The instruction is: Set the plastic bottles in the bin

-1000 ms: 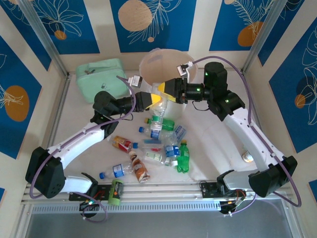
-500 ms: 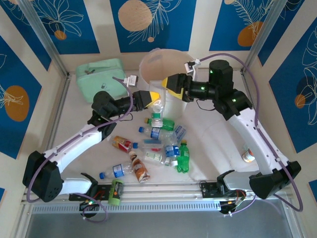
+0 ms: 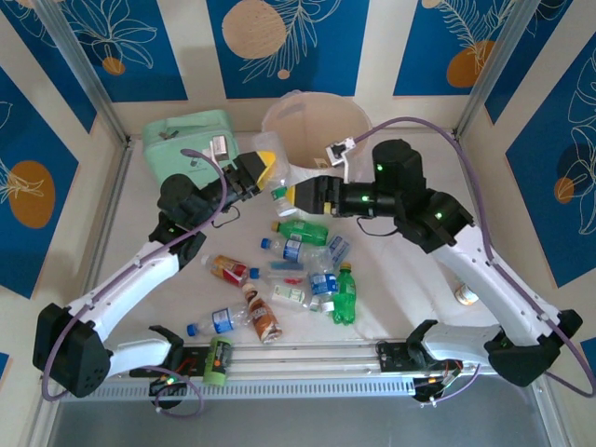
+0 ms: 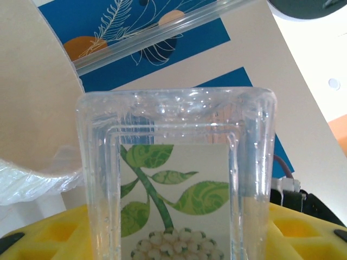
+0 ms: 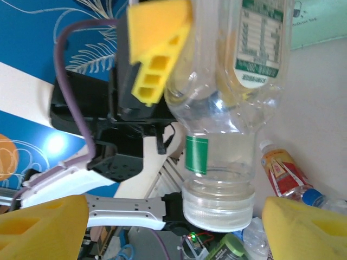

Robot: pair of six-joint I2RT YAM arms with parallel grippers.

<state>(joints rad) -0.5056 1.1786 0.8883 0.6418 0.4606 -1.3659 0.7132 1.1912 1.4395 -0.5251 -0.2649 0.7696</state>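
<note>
On the white table (image 3: 410,270): far centre, round white bin (image 3: 312,121) with crinkly translucent liner; left of it, soft mint-green zip pouch (image 3: 186,140). Just near of the bin, left fingers (image 3: 265,168), yellow and blocky, clamped on a clear square-based bottle (image 3: 277,196) with leaf-printed label, white cap pointing near; right fingers (image 3: 300,194) spread wide just beside it, gripping nothing. Nearer, centre, loose scatter of plastic bottles (image 3: 307,270), clear, green, brown.
</note>
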